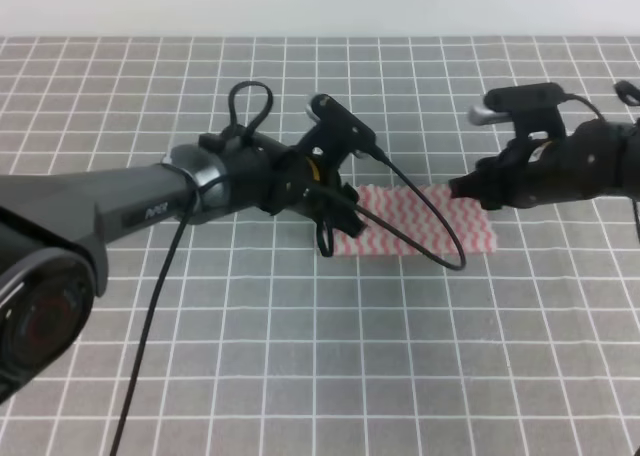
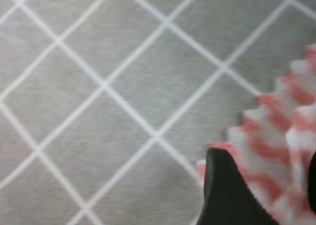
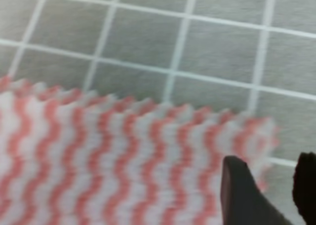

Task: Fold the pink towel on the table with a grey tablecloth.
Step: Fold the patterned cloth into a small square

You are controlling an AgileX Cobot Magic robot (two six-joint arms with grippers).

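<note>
Left claw point(image 1: 335, 221) over pink towel point(image 1: 430, 226) left end; right claw point(image 1: 462, 188) over right.

Both arms reach low toward the middle from opposite sides, the left pincer point(image 1: 335, 221) angled downward with a visible gap between its dark fingers point(image 2: 224, 195), the right pincer point(image 1: 462, 188) likewise slightly parted, fingertips point(image 3: 242, 193) pointing inward.

You see a soft, matt grey tablecloth point(image 1: 300, 356) with thin white lines on it. The pink towel point(image 1: 430, 221) looks like thin cloth, a bit fuzzy, with wavy stripes and jagged little edges. Your left gripper point(image 1: 335, 226) and right gripper point(image 1: 460, 188) look like hard black plastic, smooth and dull. The left arm's point(image 1: 120, 211) shell shines a little.
</note>
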